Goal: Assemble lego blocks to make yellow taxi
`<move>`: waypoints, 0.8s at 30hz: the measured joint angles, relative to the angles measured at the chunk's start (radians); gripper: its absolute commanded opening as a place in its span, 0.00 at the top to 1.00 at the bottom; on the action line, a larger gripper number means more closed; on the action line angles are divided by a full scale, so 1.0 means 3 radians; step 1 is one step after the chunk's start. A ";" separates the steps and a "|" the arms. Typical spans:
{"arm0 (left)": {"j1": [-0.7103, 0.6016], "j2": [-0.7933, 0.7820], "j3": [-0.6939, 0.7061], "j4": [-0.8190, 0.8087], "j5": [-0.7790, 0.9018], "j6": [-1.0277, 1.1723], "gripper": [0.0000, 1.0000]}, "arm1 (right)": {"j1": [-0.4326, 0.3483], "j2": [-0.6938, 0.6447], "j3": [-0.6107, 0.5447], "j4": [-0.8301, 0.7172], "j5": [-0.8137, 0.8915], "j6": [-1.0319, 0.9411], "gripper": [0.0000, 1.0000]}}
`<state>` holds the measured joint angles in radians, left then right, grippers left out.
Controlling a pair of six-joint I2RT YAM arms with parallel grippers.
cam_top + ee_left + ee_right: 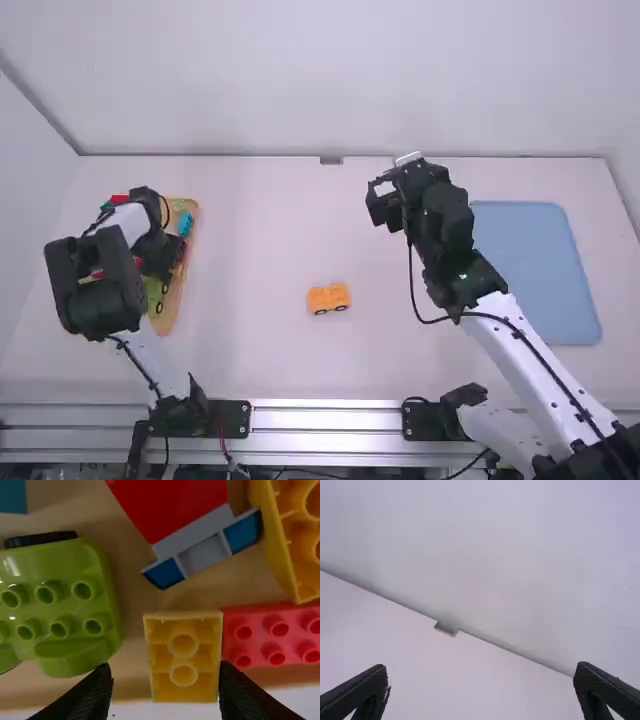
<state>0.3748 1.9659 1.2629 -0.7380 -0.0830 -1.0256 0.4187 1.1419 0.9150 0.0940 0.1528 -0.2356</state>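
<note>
An orange-yellow wheeled block (329,298) rests mid-table. My left gripper (168,262) is over the wooden tray of blocks at the left. In the left wrist view a hollow yellow block (183,655) lies open side up, touching a red block (272,632), and my left gripper (162,695) stands open around its near end, one finger close to its right edge. A larger yellow block (292,535) lies farther off. My right gripper (384,200) is over the back of the table, right of the middle; in the right wrist view that gripper (482,685) is open and holds nothing.
The wooden tray (190,262) also holds a green wheeled block (60,600), a red block (170,500) and a grey-and-blue piece (205,550). A blue mat (535,270) lies at the right, beside the right arm. A wall runs along the table's back edge.
</note>
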 measured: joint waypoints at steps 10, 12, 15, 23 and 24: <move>0.0000 0.0089 -0.0058 0.0361 -0.0001 0.0134 0.47 | 0.0000 0.0000 0.0000 0.0000 0.0000 -0.0001 0.01; 0.0000 0.0075 -0.0123 0.0477 0.0001 0.0164 0.50 | 0.0000 0.0000 0.0000 0.0000 0.0000 -0.0001 0.02; 0.0001 0.0042 -0.0188 0.0599 0.0003 0.0249 0.60 | 0.0000 0.0000 0.0000 0.0000 -0.0001 -0.0001 0.01; 0.0001 0.0037 -0.0151 0.0328 0.0106 0.0266 0.54 | 0.0000 0.0000 0.0000 0.0000 -0.0001 0.0000 0.02; 0.0000 0.0037 -0.0151 0.0294 0.0107 0.0244 0.53 | 0.0000 0.0000 0.0000 0.0001 0.0000 -0.0001 0.02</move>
<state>0.3748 1.9770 1.2175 -0.6498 -0.0509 -0.9524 0.4187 1.1419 0.9150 0.0944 0.1528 -0.2359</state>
